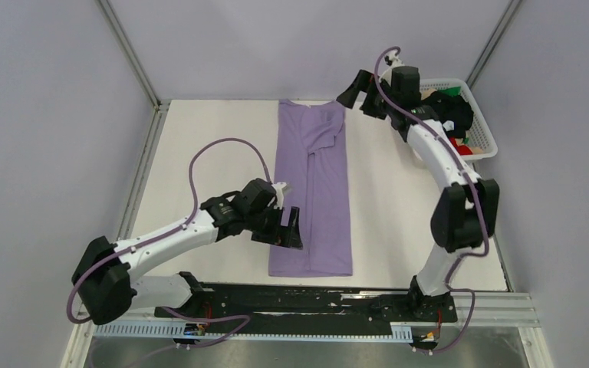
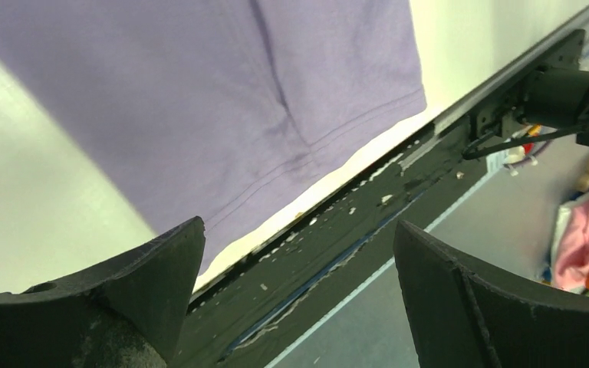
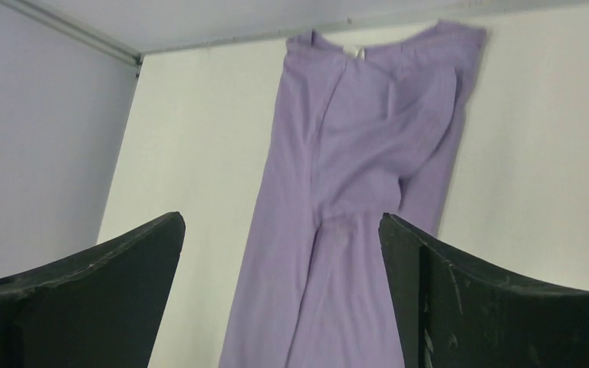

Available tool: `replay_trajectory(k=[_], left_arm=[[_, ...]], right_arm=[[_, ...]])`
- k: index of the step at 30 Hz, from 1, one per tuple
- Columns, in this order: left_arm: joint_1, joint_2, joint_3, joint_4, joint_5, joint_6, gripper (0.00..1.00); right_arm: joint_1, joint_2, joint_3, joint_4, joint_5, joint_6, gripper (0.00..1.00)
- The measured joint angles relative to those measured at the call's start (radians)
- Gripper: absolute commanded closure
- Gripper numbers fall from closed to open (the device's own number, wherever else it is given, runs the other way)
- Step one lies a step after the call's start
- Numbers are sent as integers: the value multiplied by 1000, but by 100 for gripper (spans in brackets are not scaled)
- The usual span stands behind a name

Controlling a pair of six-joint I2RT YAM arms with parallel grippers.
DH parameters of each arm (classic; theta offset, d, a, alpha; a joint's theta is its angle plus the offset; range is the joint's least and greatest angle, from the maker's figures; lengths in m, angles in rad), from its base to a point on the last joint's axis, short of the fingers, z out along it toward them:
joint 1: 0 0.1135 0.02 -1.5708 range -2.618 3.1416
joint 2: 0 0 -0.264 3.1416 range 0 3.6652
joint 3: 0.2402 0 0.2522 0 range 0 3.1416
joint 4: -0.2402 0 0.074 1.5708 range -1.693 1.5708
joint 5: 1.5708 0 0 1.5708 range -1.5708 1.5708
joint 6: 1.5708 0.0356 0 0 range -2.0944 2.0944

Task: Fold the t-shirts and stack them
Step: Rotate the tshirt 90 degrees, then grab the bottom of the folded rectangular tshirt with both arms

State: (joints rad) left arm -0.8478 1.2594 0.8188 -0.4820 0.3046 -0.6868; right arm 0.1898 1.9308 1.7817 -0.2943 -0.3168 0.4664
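Note:
A lavender-purple t-shirt (image 1: pixel 313 184) lies on the white table, folded lengthwise into a long narrow strip, collar at the far end, hem near me. My left gripper (image 1: pixel 290 227) is open and empty, hovering at the strip's left edge near the hem; the hem corner (image 2: pixel 276 115) shows in its wrist view. My right gripper (image 1: pixel 357 95) is open and empty, held above the table just right of the collar end; its view looks down the shirt (image 3: pixel 368 153). Other shirts, black, red and green (image 1: pixel 457 123), are bunched in the basket.
A white lattice basket (image 1: pixel 485 130) stands at the far right corner, behind the right arm. The black arm mounting rail (image 1: pixel 322 303) runs along the near table edge. Grey walls enclose the table on the left, back and right.

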Motion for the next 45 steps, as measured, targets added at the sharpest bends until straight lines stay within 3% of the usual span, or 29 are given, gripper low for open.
replay_trajectory(k=[6,10,14,17,20,30,34,36,38,40,45], left_arm=[[0,-138,-84,-120,-101,-33,5],[0,-176,-217,-134,-104,-93,15],[0,-172,-288,-127,-96,-137,24],[0,-146,-290,-83,-89,-150,29],[0,-111,-290,-46,-80,-157,41],[1,12,-274,34,-33,-167,63],[2,48,-266,55,-18,-166,77],[1,66,-259,60,-11,-164,92],[2,78,-255,64,-5,-163,100],[2,82,-253,65,1,-161,100],[2,80,-252,62,0,-161,100]], right_arm=[[34,-431,-594,10,2,57,0],[93,-562,-913,-46,0,128,2],[206,-701,-1117,-149,-4,194,6],[310,-812,-1177,-211,-9,243,12],[383,-874,-1212,-242,-17,287,18],[533,-880,-1313,-313,-11,386,42],[549,-852,-1330,-314,28,404,46],[549,-842,-1332,-312,38,409,48],[549,-836,-1332,-304,47,415,51],[549,-830,-1332,-296,51,419,56],[549,-793,-1334,-251,56,420,86]])
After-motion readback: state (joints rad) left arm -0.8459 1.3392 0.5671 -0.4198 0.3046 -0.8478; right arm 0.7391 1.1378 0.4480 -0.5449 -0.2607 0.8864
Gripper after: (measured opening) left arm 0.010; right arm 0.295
